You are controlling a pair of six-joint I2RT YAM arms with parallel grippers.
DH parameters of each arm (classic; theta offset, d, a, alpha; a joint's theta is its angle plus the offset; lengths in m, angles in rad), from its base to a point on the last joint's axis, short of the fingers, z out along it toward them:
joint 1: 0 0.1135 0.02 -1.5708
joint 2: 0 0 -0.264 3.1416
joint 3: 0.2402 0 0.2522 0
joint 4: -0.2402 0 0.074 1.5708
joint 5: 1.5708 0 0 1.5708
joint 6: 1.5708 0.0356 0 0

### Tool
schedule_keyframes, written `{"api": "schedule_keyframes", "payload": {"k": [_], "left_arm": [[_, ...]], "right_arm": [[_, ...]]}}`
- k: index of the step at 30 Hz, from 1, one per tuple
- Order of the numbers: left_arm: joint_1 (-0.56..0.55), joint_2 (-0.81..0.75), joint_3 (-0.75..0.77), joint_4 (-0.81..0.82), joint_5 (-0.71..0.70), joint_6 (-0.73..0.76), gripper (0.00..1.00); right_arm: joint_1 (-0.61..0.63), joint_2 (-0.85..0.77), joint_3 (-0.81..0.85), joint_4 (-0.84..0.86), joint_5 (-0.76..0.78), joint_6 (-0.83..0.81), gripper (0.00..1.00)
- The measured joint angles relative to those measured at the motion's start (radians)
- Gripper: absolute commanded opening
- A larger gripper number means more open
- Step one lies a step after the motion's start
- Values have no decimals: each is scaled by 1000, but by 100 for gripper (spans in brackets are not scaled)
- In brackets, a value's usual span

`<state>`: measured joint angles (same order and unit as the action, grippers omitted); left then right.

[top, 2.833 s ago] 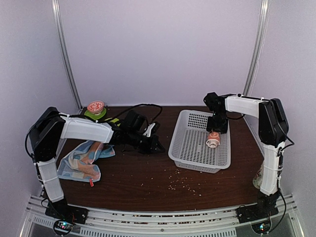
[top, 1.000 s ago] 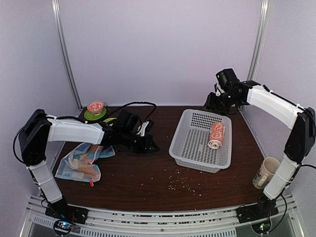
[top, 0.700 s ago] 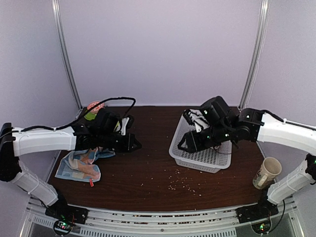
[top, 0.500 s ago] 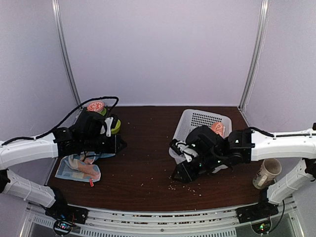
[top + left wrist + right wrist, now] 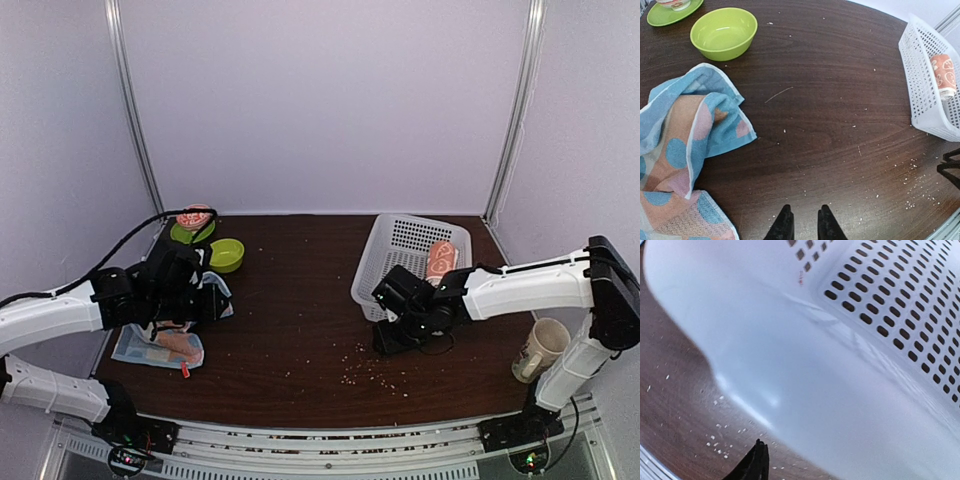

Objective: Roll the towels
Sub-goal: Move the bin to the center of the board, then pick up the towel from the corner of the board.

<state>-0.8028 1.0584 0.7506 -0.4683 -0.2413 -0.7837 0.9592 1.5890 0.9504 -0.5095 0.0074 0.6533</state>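
The light-blue polka-dot towel (image 5: 160, 340) lies crumpled at the table's left, and it also shows in the left wrist view (image 5: 685, 150). My left gripper (image 5: 212, 304) hovers beside its right edge over bare wood. Its jaws (image 5: 804, 221) are a small gap apart with nothing between them. The orange towel (image 5: 440, 258) lies rolled inside the white basket (image 5: 400, 240); it also shows as the rolled orange towel (image 5: 943, 74). My right gripper (image 5: 390, 340) is low at the basket's near-left corner. Only one of its fingers (image 5: 757, 462) shows, standing off the basket wall (image 5: 840, 390).
A green bowl (image 5: 227, 254) and a green plate with a cup (image 5: 192, 222) sit at the back left. A mug (image 5: 540, 348) stands at the right edge by the right arm. Crumbs are scattered over the front of the wooden table (image 5: 300, 350).
The left arm drew back left toward the blue towel and its jaws parted slightly. The right arm swung from inside the basket to the basket's near-left corner. The basket has shifted a little.
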Motion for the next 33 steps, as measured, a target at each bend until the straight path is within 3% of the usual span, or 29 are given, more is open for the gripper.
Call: {"api": "schedule_keyframes", "payload": {"k": [4, 10, 12, 16, 19, 24, 33], "left_arm": [[14, 5, 0, -19, -20, 0, 23], [53, 40, 0, -35, -27, -8, 55], [82, 43, 0, -47, -28, -17, 61], [162, 43, -1, -68, -22, -37, 70], [247, 50, -1, -90, -8, -49, 71], [383, 127, 2, -124, 27, -42, 68], [396, 462, 254, -137, 112, 114, 74]], "right_arm": [[-90, 22, 7, 6, 44, -2, 53], [-240, 94, 54, 11, 92, -24, 55], [-287, 114, 77, 12, 103, -26, 56], [-375, 150, 138, 15, 106, -29, 57], [-408, 177, 190, 19, 100, -44, 58], [-354, 161, 208, 43, 58, -79, 57], [-134, -16, 136, 58, -53, -132, 57]]}}
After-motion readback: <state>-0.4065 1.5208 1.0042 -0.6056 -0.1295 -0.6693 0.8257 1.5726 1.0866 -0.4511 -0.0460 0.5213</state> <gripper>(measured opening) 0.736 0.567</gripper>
